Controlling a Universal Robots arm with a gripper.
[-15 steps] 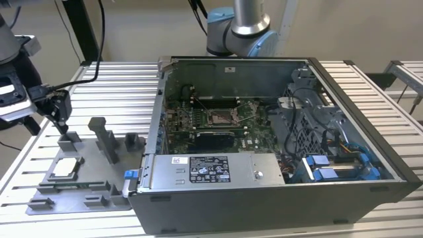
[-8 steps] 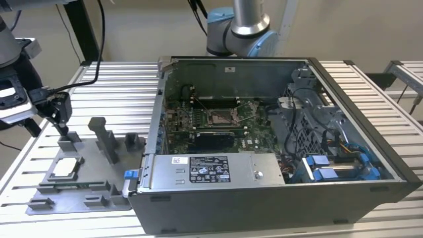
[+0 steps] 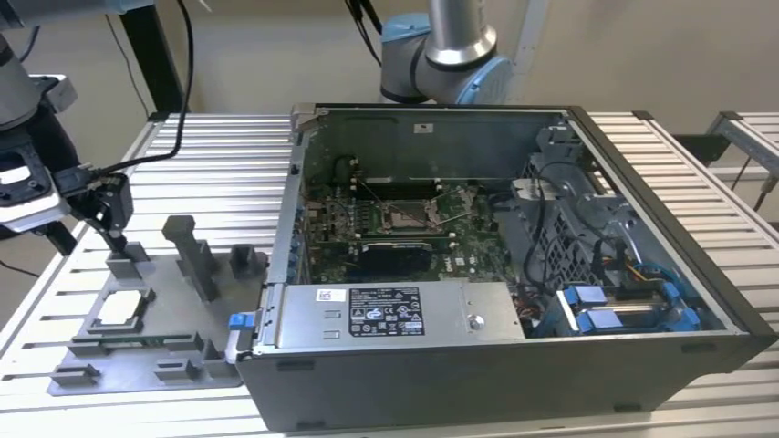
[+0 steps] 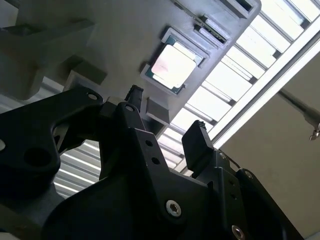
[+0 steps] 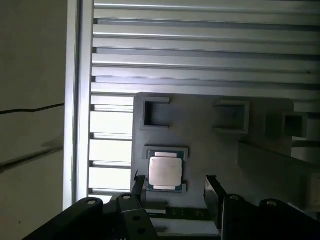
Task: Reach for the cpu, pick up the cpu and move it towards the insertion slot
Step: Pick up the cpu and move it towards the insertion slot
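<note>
The cpu [image 3: 122, 308] lies flat in a square pocket of the grey fixture plate [image 3: 182, 370], on the exterior view's left, its silvery top up. My gripper [image 3: 116, 235] hangs above the plate's far end, short of the cpu. In both wrist views the two black fingers stand apart with nothing between them: the gripper [image 5: 174, 182] is open and the cpu [image 5: 165, 171] lies just beyond its fingertips. In the second wrist view the cpu [image 4: 172, 65] is well ahead of the gripper [image 4: 165, 117]. The insertion slot [image 3: 408, 216] sits on the green motherboard inside the open computer case [image 3: 487, 374].
Grey upright blocks [image 3: 195, 255] rise from the fixture plate beside the gripper. The case walls stand high around the motherboard, with a power supply [image 3: 389, 315] at the front and blue cables [image 3: 608, 306] on the exterior view's right. A slatted metal table [image 3: 219, 173] carries everything.
</note>
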